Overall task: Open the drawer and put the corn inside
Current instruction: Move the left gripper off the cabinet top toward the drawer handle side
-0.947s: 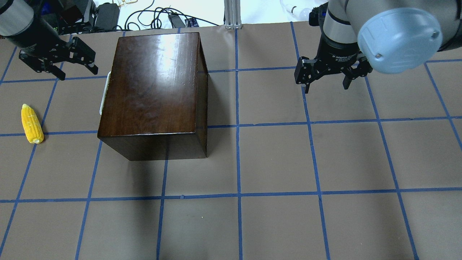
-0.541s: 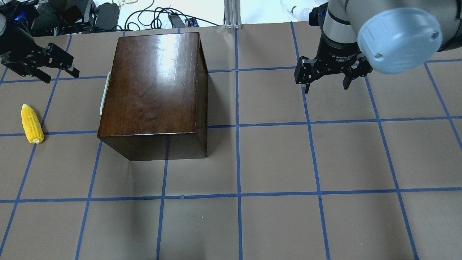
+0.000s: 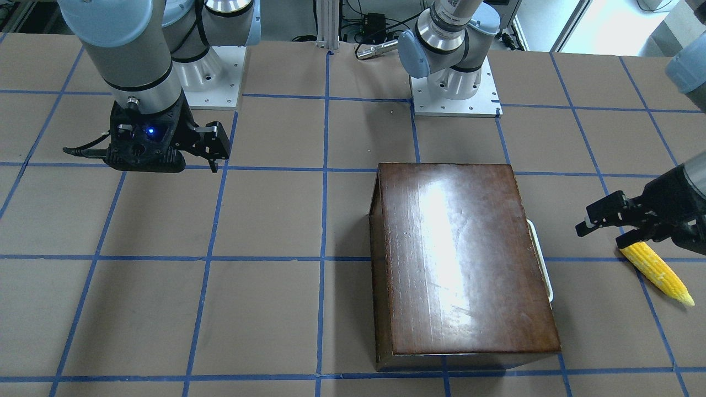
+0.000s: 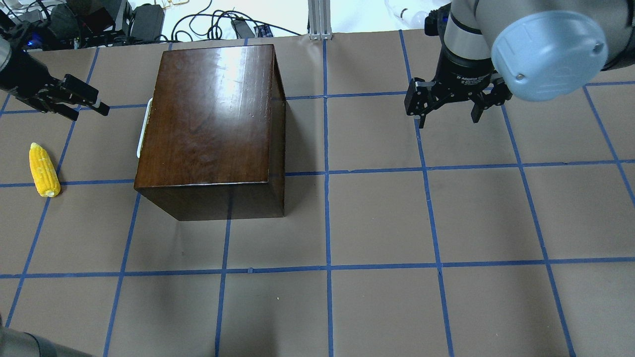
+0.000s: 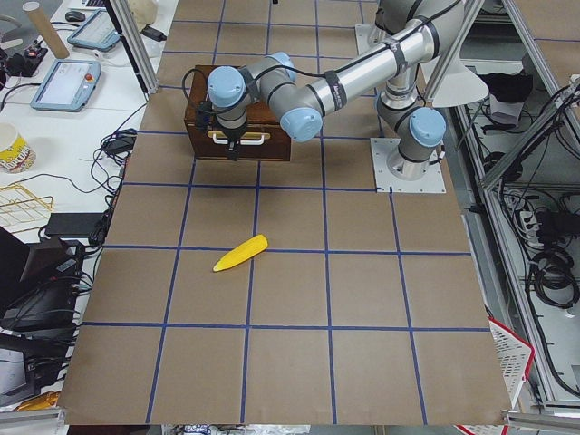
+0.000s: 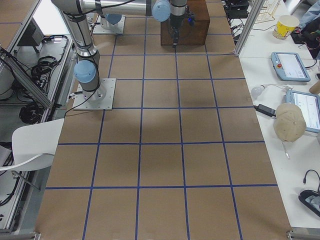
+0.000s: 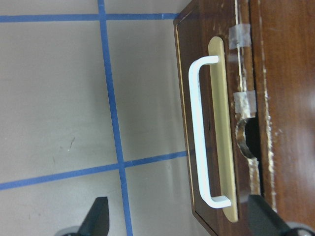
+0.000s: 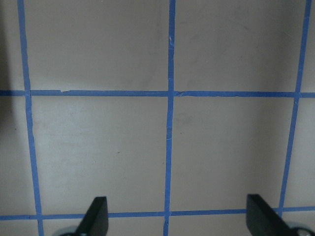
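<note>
1. Looking across from the operators' side: the left gripper (image 3: 605, 234) hangs with its fingers parted and nothing between them, out beyond the cream handle (image 3: 543, 259) on the side of the dark box (image 3: 463, 259). The corn (image 3: 656, 274) lies on the table (image 3: 165, 309) past the gripper, pale tip pointing away from the robot.
2. Overhead now: the handle runs along the box's side wall, front to back. The left gripper points at it from the side, level with its far end and clear of it. The right gripper (image 4: 449, 118) is spread wide, empty, well off on the box's other side. The left arm is plainly the nearer one.
3. Left-end camera: the drawer (image 5: 272, 145) front sits flush in the box, shut I'd say. The gripper is just before the handle, with the corn well apart from both, nearer this camera.
4. Right-end camera: box and right arm are far off. Nothing more to tell.
5. Left wrist, the one that matters: the white bar stands lengthwise up the frame, ahead of the two fingertips (image 7: 98, 219) and between their lines. So the gap straddles the bar crosswise. A straight advance should seat it, I reckon.
6. Right wrist: only blue tape (image 8: 170, 123) and bare table between its spread tips.
</note>
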